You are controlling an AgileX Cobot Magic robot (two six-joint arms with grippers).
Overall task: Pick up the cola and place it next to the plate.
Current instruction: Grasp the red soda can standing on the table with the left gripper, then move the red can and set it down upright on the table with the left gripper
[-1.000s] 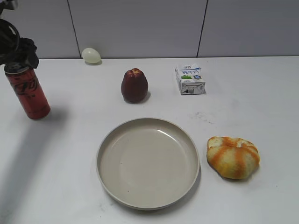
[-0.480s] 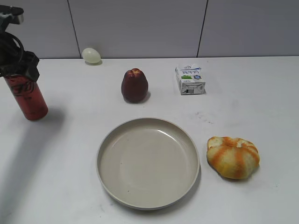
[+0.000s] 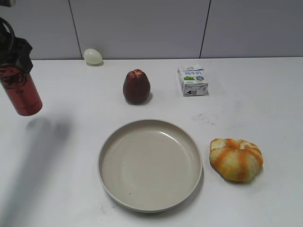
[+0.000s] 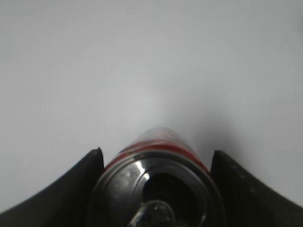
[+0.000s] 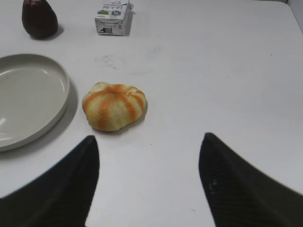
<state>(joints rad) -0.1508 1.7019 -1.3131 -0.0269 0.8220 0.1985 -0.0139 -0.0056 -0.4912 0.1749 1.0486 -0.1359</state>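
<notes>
The cola (image 3: 21, 92), a tall slim red can, hangs at the far left of the exterior view, lifted clear of the table with its shadow below. My left gripper (image 3: 15, 59) is shut on its upper part. In the left wrist view the cola (image 4: 158, 177) shows its silver top between the two dark fingers of the left gripper (image 4: 156, 156). The beige plate (image 3: 109, 142) lies at the front centre, well to the right of the can, and its edge shows in the right wrist view (image 5: 57, 85). My right gripper (image 5: 149, 142) is open and empty over bare table.
A dark red fruit (image 3: 136, 86) and a small milk carton (image 3: 192, 80) stand behind the plate. A pale egg-shaped object (image 3: 93, 56) lies at the back wall. An orange-striped bun (image 3: 236, 159) lies right of the plate.
The left gripper has closed on the can's top and lifted it off the table, drifting slightly left. The right arm has not moved.
</notes>
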